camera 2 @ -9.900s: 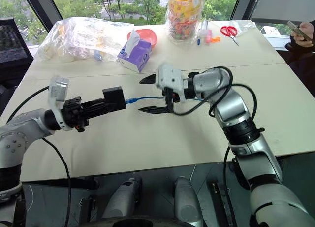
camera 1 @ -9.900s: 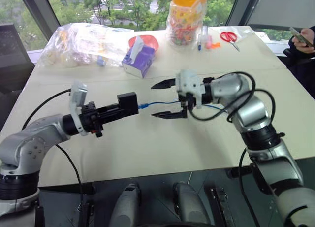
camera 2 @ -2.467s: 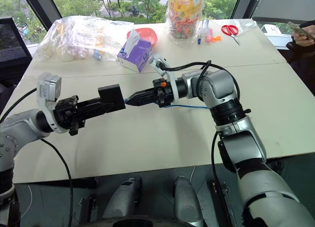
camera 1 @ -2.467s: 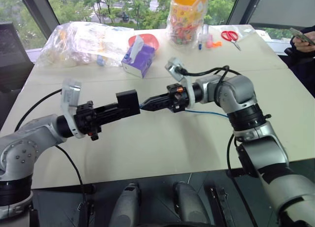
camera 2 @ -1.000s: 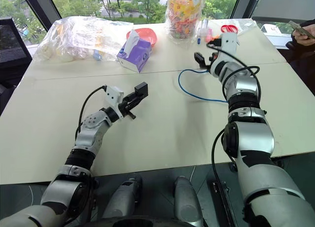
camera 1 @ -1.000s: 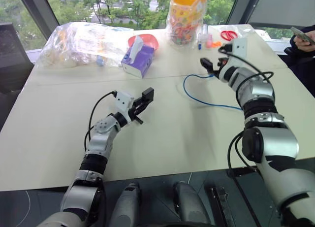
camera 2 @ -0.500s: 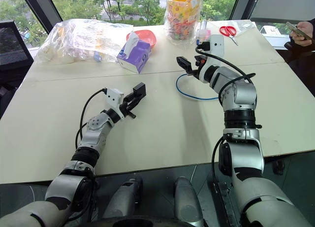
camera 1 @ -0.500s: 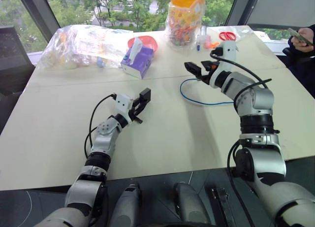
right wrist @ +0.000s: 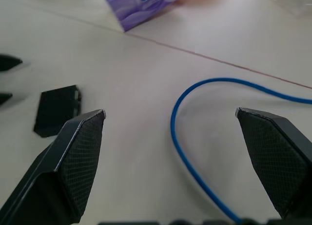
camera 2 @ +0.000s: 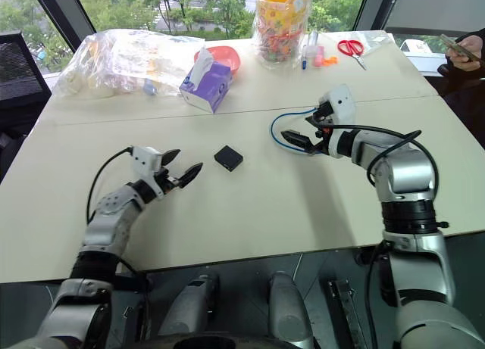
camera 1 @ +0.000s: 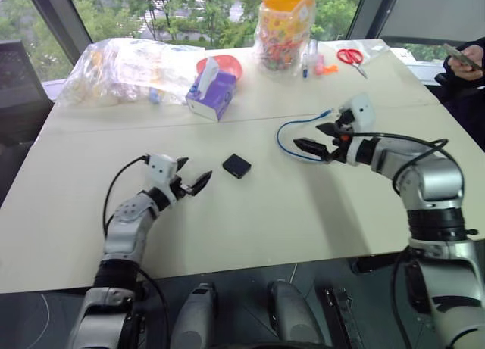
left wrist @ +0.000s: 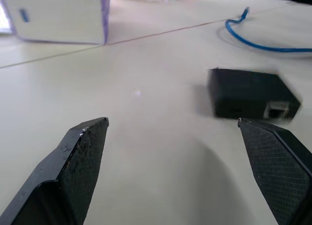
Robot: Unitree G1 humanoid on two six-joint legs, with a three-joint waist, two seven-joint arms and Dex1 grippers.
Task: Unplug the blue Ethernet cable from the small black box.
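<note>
Left hand [camera 1: 191, 182] is hovering wide open, empty, the small black box [camera 1: 236, 166] lying free at its 2 o'clock. Right hand [camera 1: 318, 139] is gaping empty over the blue Ethernet cable [camera 1: 282, 136], already unplugged. Best now: be withdrawing level, snagging nothing. Pale tabletop [camera 1: 250, 228]; tissue box [camera 1: 213, 91] and windows at 12 o'clock.

One box [camera 1: 236, 166], one cable [camera 1: 285, 139]
</note>
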